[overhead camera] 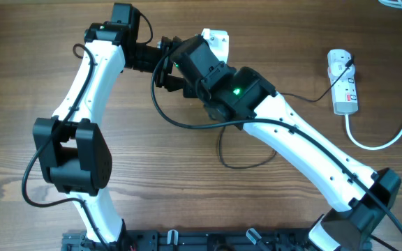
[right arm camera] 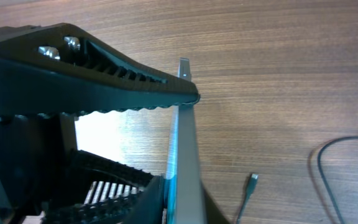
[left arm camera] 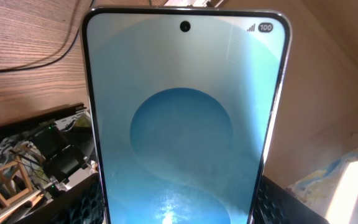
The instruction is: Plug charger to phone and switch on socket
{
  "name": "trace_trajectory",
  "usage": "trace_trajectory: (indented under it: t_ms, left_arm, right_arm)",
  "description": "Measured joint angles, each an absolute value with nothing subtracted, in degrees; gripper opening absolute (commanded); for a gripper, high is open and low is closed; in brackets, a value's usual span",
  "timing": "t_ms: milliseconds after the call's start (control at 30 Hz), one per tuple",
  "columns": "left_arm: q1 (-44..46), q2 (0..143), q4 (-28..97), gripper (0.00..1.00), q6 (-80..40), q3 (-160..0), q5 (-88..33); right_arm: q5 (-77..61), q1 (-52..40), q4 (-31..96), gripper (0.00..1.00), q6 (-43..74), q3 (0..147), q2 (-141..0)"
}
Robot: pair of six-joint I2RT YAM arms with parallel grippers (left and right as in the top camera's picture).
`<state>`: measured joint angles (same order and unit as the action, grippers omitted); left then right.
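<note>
The phone (left arm camera: 182, 124), cyan screen lit, fills the left wrist view. My left gripper (left arm camera: 179, 208) is opening at its two long edges. In the overhead view the left gripper (overhead camera: 158, 59) and right gripper (overhead camera: 179, 68) meet above the far middle of the table and partly hide the phone. In the right wrist view the phone (right arm camera: 184, 143) is edge-on and my right gripper (right arm camera: 182, 208) is closed on its faces near the bottom. The charger's black tip (right arm camera: 252, 181) lies loose on the wood; its cable (overhead camera: 223, 150) loops under the right arm. The socket (overhead camera: 344, 82) lies at the right.
The phone is held up at the right gripper, partly hidden. A thick white cable (overhead camera: 389, 139) curves from the socket to the right edge. A black plug (overhead camera: 345, 65) sits in the socket. The arm bases line the front edge.
</note>
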<state>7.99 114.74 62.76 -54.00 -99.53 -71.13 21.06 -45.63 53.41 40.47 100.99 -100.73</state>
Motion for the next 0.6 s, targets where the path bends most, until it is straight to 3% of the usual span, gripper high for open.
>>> trace_trajectory:
  t_ms: [167, 267, 300, 533, 600]
  left_arm:
    - [7.9, 114.7, 62.6, 0.75, -54.2, -99.5, -71.3]
    - [7.9, 114.7, 62.6, 0.97, -54.5, -99.5, -71.1]
    - [8.0, 114.7, 62.7, 1.00, -54.3, -99.5, -71.1]
    - [8.0, 114.4, 62.7, 1.00, -54.6, -99.5, -71.6]
    - [8.0, 114.4, 62.7, 0.95, -54.6, -99.5, -71.6]
  right_arm:
    - [21.1, -45.6, 53.3, 0.05, 43.2, 101.0, -100.7]
    - [21.1, -45.6, 53.5, 0.04, 45.1, 101.0, -100.7]
    - [21.1, -45.6, 53.5, 0.04, 46.0, 101.0, -100.7]
    - [21.1, -45.4, 53.9, 0.04, 63.7, 101.0, -100.7]
    - [21.1, -44.8, 53.9, 0.04, 71.9, 101.0, -100.6]
